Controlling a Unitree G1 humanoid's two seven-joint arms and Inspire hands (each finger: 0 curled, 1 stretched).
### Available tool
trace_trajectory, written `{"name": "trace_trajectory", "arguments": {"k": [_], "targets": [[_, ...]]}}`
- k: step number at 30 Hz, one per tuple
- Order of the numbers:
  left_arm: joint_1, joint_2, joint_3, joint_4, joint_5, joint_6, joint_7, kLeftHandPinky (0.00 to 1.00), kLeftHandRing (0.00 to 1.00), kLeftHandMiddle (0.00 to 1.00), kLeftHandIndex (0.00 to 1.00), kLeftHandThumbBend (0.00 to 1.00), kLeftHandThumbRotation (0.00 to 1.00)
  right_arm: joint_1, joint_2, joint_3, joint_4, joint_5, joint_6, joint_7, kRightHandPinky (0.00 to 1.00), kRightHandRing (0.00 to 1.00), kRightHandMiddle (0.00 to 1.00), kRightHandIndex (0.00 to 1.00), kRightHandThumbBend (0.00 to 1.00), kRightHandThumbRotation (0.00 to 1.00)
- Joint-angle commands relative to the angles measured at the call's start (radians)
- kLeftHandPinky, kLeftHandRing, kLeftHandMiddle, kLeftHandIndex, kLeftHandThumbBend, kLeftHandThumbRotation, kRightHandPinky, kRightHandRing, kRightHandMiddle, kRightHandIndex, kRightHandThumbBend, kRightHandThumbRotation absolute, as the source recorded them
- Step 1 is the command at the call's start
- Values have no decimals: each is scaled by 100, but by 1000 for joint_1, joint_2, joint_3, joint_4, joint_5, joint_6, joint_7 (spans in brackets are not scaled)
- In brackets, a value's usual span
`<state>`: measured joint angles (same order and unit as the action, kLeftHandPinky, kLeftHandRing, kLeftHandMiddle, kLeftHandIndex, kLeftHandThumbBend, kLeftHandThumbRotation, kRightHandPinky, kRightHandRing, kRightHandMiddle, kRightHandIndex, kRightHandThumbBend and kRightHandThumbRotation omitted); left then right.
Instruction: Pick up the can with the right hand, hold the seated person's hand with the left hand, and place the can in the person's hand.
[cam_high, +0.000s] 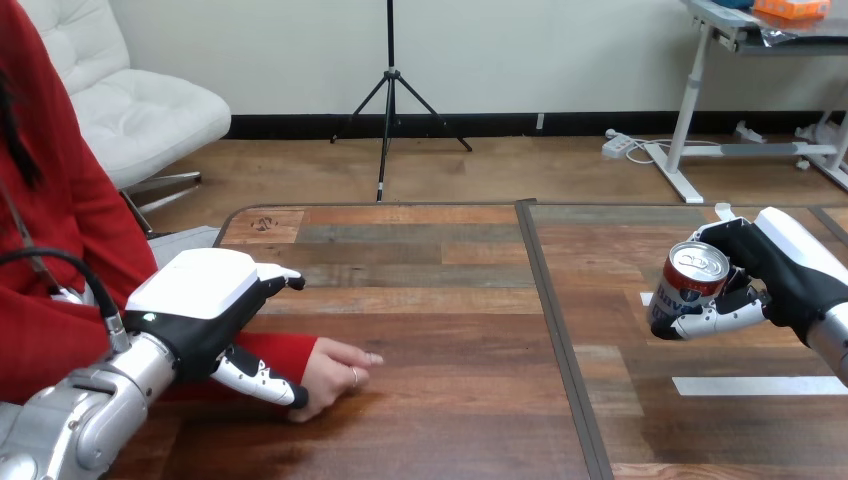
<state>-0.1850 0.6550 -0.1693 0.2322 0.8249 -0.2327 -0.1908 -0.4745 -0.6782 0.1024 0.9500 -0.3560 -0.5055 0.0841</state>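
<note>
While lifted over table (450, 300) at right, clasped upright in curled fingers (712, 316) of right hand (775, 262): can (690, 283). Well apart, at left, lying on wood: person's hand (338, 366). Over its wrist (310, 361): left hand (205, 300), grip impossible to tell.

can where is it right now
At the head view's right side, the can is upright in the curled grip of the right hand, over the table.
</note>
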Motion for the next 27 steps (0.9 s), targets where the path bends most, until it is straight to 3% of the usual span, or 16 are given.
{"name": "trace_trajectory", "arguments": {"k": [1,7,27], "targets": [[-80,31,-19,37,5,2,0,75,86,89,85,100,46,-116,-33,-23,-12,9,-22,-19,36,38,44,47,79,0],[-109,44,-47,67,32,10,-8,75,86,90,86,100,48,-118,-37,-25,-20,10,-17,-16,36,38,43,47,79,0],[-155,60,-75,112,18,8,-41,77,88,90,86,100,45,-121,-44,-28,-38,3,-9,-25,36,38,43,47,78,0]]}}
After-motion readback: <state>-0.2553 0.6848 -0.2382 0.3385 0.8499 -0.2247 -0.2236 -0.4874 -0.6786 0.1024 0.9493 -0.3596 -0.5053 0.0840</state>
